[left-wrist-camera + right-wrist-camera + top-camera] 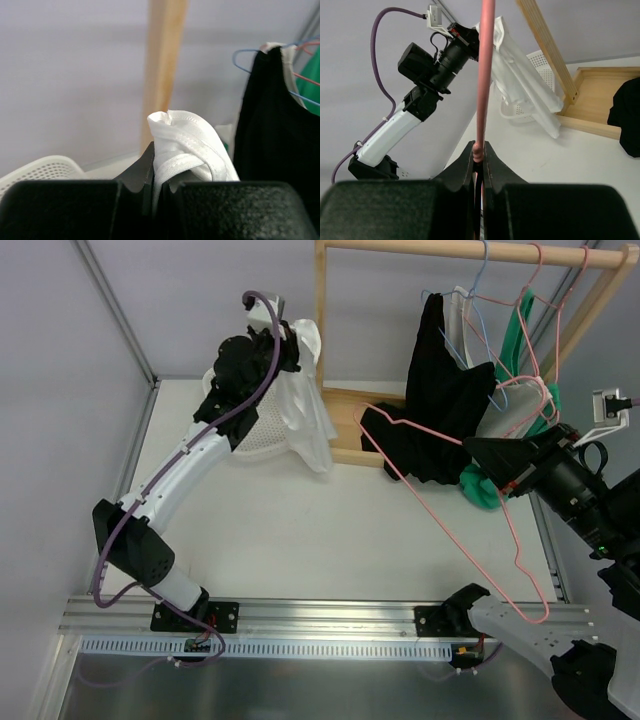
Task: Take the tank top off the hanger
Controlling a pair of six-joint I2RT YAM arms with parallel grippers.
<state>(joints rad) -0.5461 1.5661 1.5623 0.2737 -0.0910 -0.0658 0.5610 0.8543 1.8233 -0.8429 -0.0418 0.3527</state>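
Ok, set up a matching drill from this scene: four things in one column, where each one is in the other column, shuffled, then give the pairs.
Things:
1. white tank top
2. pink hanger
3. black garment
4. white basket

Places:
A. hanging on the wooden rack
B. clamped in the left jaws
C. pinched in the right jaws
D. standing on the table, beside the rack's base

Pairs: 1-B, 2-C, 3-A, 4-D

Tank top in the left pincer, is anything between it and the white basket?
Nothing visible. The tank top hangs from the left pincer right beside the basket; the pink hanger is apart, in the right pincer.
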